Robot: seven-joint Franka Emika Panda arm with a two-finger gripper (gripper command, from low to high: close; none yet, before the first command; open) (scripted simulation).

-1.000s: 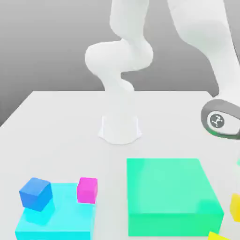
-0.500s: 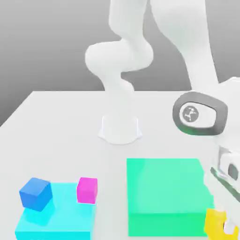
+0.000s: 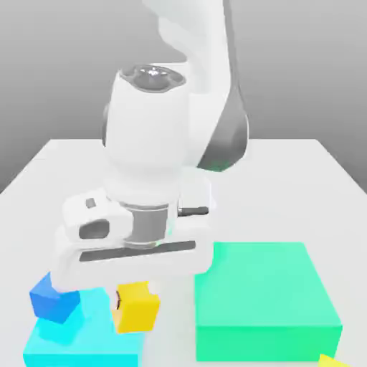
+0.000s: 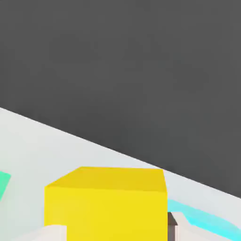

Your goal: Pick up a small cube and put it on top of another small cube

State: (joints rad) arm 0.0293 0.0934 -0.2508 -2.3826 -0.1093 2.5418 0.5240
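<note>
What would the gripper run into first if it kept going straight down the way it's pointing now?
Probably the cyan block. The gripper points down, shut on the yellow cube, which hangs over that block beside the blue cube. Anything right under the cube is hidden, so depth is unsure.

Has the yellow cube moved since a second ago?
Yes. The yellow cube, held in the gripper, has crossed from beyond the green block's right edge to its left in the exterior view, now over the cyan block.
</note>
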